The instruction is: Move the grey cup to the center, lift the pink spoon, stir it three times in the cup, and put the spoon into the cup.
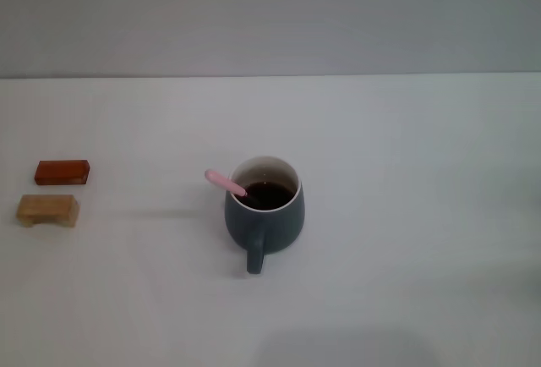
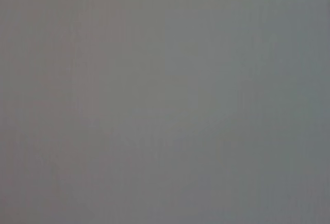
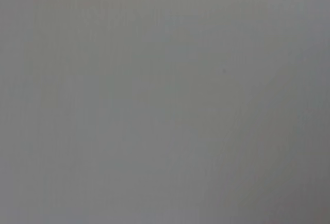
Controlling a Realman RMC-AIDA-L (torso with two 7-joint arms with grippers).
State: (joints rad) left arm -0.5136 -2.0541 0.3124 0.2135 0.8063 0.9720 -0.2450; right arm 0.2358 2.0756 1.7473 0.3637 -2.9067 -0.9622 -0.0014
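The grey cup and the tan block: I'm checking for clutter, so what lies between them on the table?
Nothing: in the head view the white table is bare between the tan block and the grey cup. The pink spoon rests in the cup.

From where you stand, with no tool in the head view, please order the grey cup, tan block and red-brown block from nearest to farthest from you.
1. grey cup, center, handle toward me.
2. tan block, far left.
3. red-brown block, just behind the tan one.
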